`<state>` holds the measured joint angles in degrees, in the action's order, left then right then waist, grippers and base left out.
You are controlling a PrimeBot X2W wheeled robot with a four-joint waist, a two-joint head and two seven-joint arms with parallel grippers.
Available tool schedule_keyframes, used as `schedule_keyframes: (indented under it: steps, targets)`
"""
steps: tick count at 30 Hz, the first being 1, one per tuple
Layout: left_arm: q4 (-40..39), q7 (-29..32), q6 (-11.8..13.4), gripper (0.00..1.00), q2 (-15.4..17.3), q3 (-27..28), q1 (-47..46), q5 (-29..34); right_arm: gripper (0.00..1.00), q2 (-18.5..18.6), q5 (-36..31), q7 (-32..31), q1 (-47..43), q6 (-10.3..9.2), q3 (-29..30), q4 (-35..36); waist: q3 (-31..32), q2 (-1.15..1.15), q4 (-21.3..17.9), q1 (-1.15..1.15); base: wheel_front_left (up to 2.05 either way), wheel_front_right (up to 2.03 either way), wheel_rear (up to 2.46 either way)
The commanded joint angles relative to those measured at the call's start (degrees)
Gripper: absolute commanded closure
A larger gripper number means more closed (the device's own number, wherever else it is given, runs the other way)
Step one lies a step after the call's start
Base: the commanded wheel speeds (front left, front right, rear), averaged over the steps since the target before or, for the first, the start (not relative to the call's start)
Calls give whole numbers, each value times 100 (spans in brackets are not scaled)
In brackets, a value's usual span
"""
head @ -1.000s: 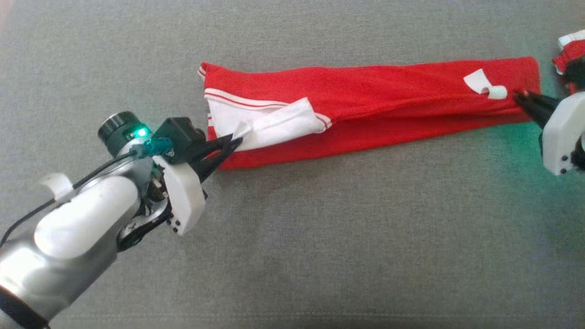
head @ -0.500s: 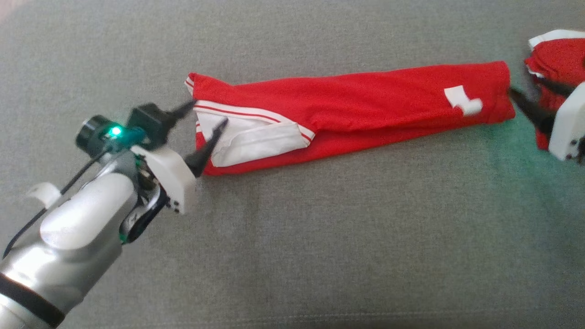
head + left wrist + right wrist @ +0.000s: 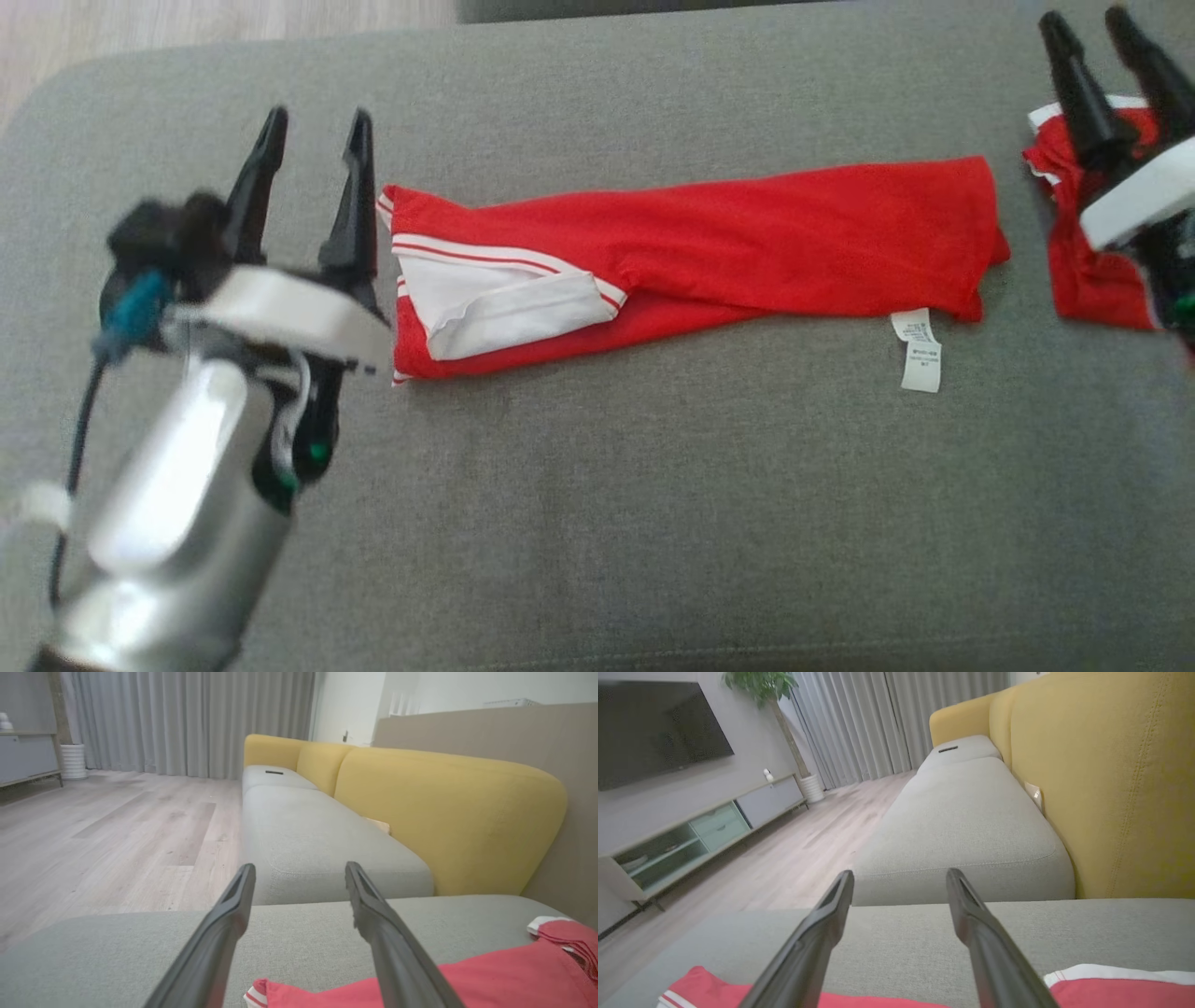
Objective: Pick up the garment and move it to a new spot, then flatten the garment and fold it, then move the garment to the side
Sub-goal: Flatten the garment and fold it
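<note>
Garment [image 3: 747,233]: red, folded into a long narrow strip, lying flat across the grey sofa cushion [image 3: 653,523], running left to right at mid-depth.

Left arm [image 3: 177,523]: silver forearm rising from the near-left corner, wrist angled toward the far side. Blurred.

Left gripper [image 3: 317,117]: released, the two dark fingers [image 3: 353,205] spread and pointing far, holding nothing. The right-hand finger stands just beside the garment's left end; contact cannot be told. In the left wrist view the gripper [image 3: 300,867] is parted over the cushion, with the garment [image 3: 514,975] at the near right.

White panel [image 3: 504,308]: striped trim, folded over the garment's left end.

Label [image 3: 920,350]: white, lying on the cushion at the near edge of the garment's right end.

Right gripper [image 3: 1083,19]: released, fingers apart and pointing far, at the far right, well clear of the garment's right end. Parted likewise in the right wrist view [image 3: 900,876].

Second red-and-white cloth [image 3: 1074,271]: bunched beneath the right gripper, apart from the garment.
</note>
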<state>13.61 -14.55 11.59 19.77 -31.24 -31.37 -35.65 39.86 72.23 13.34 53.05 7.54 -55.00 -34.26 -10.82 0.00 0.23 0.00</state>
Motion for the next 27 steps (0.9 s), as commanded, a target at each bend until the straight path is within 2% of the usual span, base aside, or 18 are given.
schedule_keyframes:
  steps: [1, 3, 8, 11, 14, 19, 27]
  targets:
    - [-278, -43, 4, 0, 22, 487, 80, 210, 0, -17, -79, 113, -243, -5, 170, 65, 50, 0, -18, 0, 0, 0, 0]
    - [-476, -43, -97, 0, -221, 874, 456, 527, 0, -200, -265, 155, -429, -5, 459, 93, 96, 0, -29, 0, 0, 0, 0]
    - [-791, -44, -564, 0, -861, 1736, 1296, 1163, 0, -836, -1279, 163, -1217, -5, 1851, 258, 201, 0, -63, 0, 0, 0, 0]
    - [-808, -44, -909, 0, -1190, 2084, 1704, 1516, 0, -1311, -1952, 164, -1855, -5, 2586, 361, 263, 0, -72, 0, 0, 0, 0]
    - [-754, -44, -1184, 0, -1409, 2325, 1953, 1809, 0, -1743, -2547, 164, -2399, -5, 3078, 466, 283, 0, -77, 0, 0, 0, 0]
    - [-728, -44, -1537, 0, -1603, 2575, 2013, 2079, 0, -2137, -3171, 165, -2773, -5, 3519, 564, 195, 0, -48, 0, 0, 0, 0]
    - [-701, -44, -1755, 0, -1681, 2585, 1790, 2278, 0, -2260, -3861, -83, -2464, -5, 4095, -50, -157, 0, 111, 0, 0, 0, 0]
